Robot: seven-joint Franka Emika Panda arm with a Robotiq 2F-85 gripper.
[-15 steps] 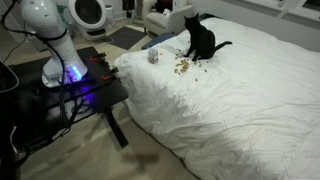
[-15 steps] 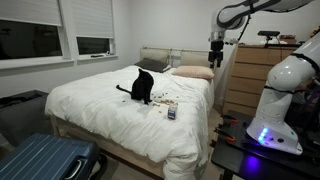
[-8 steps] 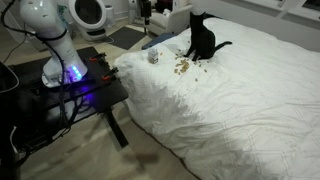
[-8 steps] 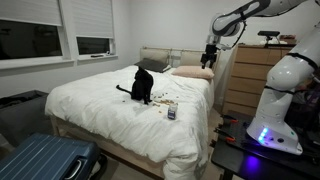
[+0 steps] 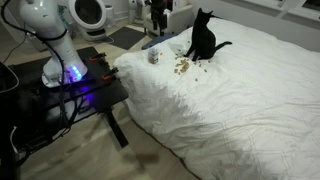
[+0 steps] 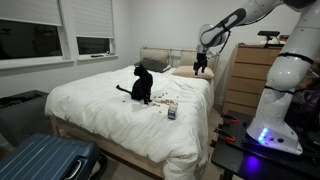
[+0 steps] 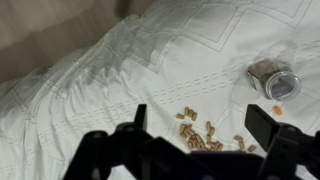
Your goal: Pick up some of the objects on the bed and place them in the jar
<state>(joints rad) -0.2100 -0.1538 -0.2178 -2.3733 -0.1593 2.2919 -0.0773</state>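
Barely begun, I judge: the gripper (image 6: 200, 68) hangs above the bed (image 5: 240, 100), jaws apart and empty (nothing grasped yet), the objects (image 7: 205, 135) scattered lower-centre in the wrist view, the jar (image 7: 272, 78) upper right.

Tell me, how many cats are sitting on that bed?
1. The black cat sits upright on the white bed, beside the scattered brown bits, with the small jar a little farther off. No other shows in either exterior view.
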